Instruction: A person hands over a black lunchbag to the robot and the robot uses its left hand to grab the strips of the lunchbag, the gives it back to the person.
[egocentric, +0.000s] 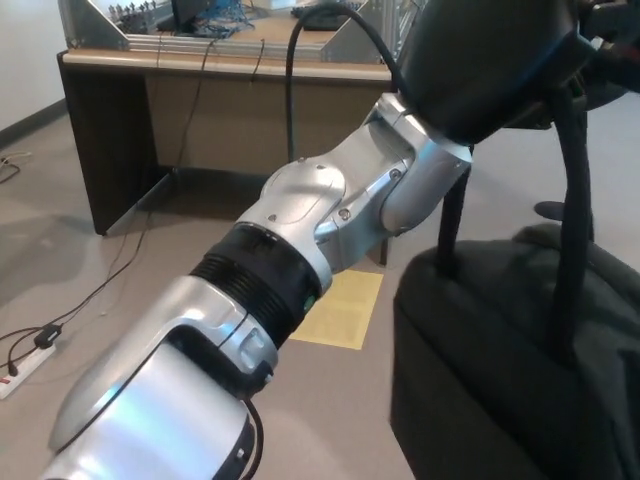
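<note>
— So where's the lunchbag (520, 370)?

— Lower right of the frame, hanging off the floor (120, 250). It's black, soft-sided, and its top sags a little. Two straps (572, 230) run straight up from it to the upper right corner.

— And the left hand (500, 60) has them?

— Looks that way. The hand is the big black shape at the top right, and the straps go up into it and stay taut, so the fingers are closed on them. I can't make out each finger, though; they're partly cut off by the frame edge.

— What about the arm?

— The left arm (300, 260) fills the middle, running from the lower left corner diagonally up to the hand. Silver shells, a black ribbed band halfway along, and a black cable (300, 60) looping over it near the top.

— Anything behind?

— A brown bench (180, 110) across the upper left, with metal framing on top. A yellow patch (345, 310) lies on the floor just beside the bag's left edge in the picture, partly hidden by the arm. A power strip (25, 350) and its cord sit at the left edge.

— The right hand?

— Doesn't show anywhere.
</note>
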